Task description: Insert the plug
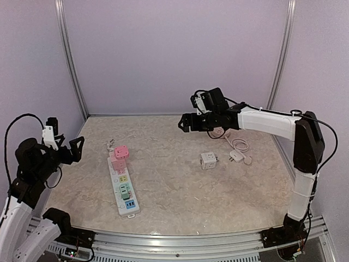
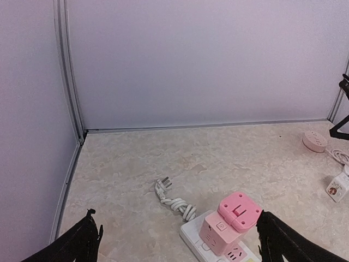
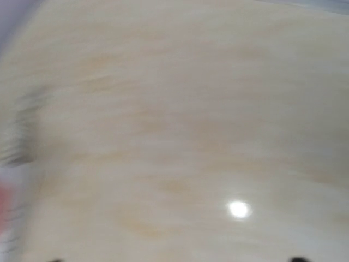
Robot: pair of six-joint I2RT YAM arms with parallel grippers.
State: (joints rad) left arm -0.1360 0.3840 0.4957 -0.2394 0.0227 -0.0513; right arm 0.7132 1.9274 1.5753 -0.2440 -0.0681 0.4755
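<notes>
**Both grippers released; plug loose on the table**

Top view: The left gripper [image 1: 76,148] hangs at the left with its jaws spread wide and nothing in them, to the left of the strip [image 1: 123,183]. The strip lies on the table [image 1: 174,191] with a pink cube [image 1: 121,152] seated on its far end. The right gripper [image 1: 182,123] hovers over the far middle of the table, jaws parted and empty. The plug [image 1: 235,156] lies on the table, well apart from the strip and just right of a white cube [image 1: 208,160]. Its cord [image 1: 240,144] loops back toward a round puck [image 1: 218,131].

Left wrist: The fingers [image 2: 76,243] stand far apart at the lower corners. Between them sits the pink cube on the strip's end, with a coiled lead [image 2: 174,203] just beyond it.

Right wrist: Heavily blurred. The tabletop shows, with part of the strip and a lead at the left edge, and dark fingertips [image 3: 297,258] far apart at the bottom edge and nothing between them.
</notes>
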